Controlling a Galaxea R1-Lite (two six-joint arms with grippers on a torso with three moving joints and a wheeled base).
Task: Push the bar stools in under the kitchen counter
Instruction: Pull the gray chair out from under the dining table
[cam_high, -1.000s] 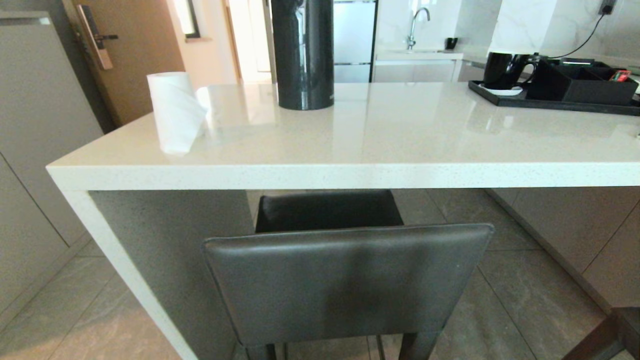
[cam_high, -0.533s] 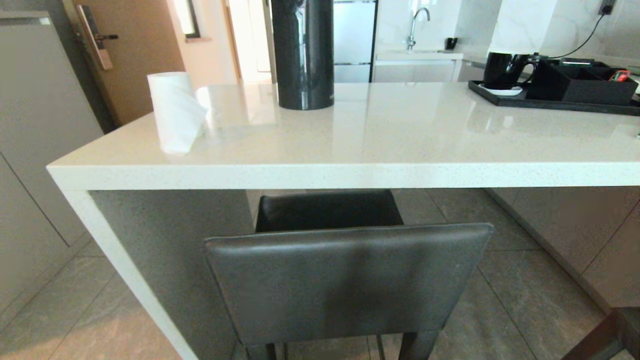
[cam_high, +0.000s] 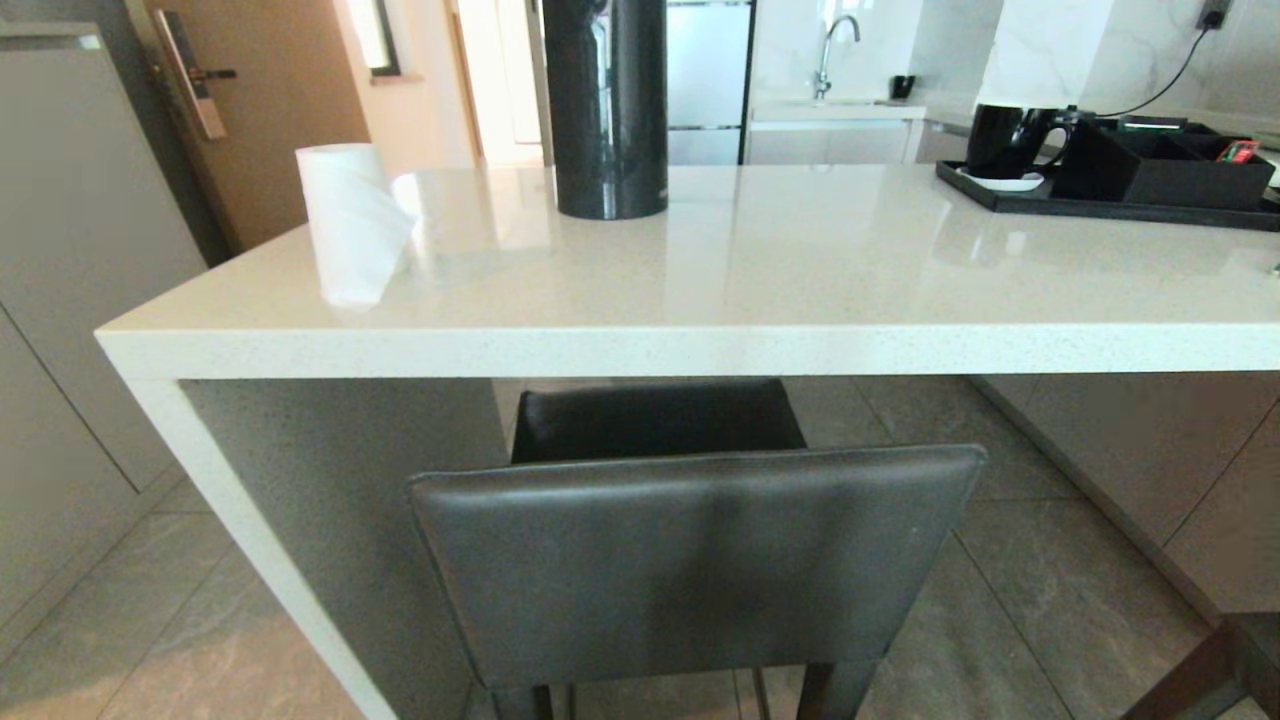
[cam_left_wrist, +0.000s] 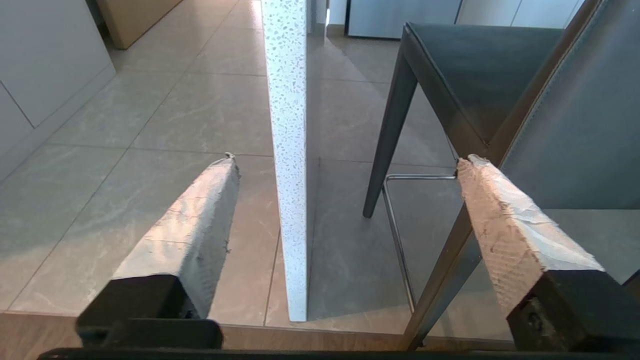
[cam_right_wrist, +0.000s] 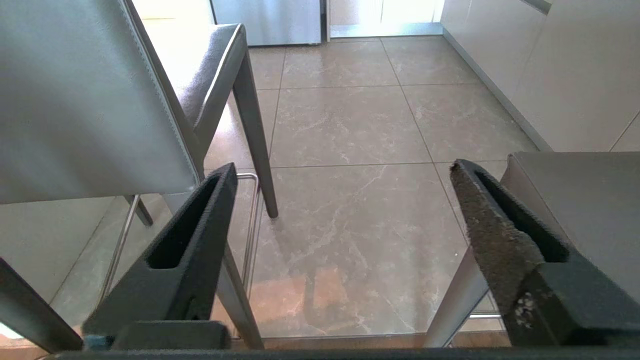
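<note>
The left tool (cam_left_wrist: 345, 162) has just spread wide and holds nothing, low beside the worktop's (cam_high: 700, 350) white side leg. The near bar stool (cam_high: 690, 560) sits half under the worktop, backrest still out. The right tool (cam_right_wrist: 340, 172) hangs released.

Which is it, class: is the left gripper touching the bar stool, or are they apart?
Apart. In the left wrist view the left gripper has its jaws spread wide with nothing between them, and floor shows around the left fingertip, short of the bar stool.
</note>
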